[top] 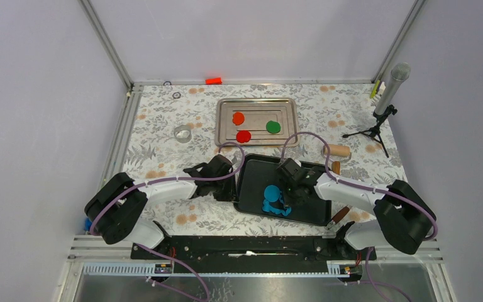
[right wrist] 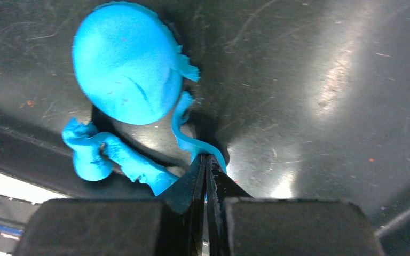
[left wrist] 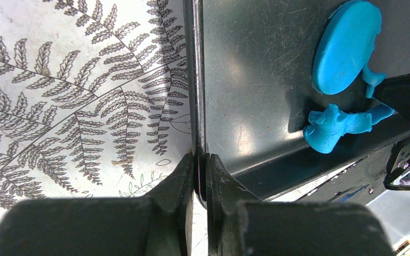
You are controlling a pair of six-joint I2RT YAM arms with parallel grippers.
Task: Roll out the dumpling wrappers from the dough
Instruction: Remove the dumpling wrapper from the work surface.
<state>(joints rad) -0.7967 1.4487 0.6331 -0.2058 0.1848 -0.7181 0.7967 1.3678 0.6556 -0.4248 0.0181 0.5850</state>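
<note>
A round blue dumpling wrapper lies in the black tray, with a ragged blue dough scrap beside it. My right gripper is shut on a thin strip of that scrap, at its fingertips, next to the blue disc. My left gripper is shut on the black tray's left rim, fingertips clamping it. The disc and scrap show in the left wrist view. Orange, red and green wrappers lie in the silver tray.
A wooden rolling pin lies right of the black tray. A clear round cutter sits left of the silver tray. A small tripod with a cylinder stands at the back right. Grey walls close in the table.
</note>
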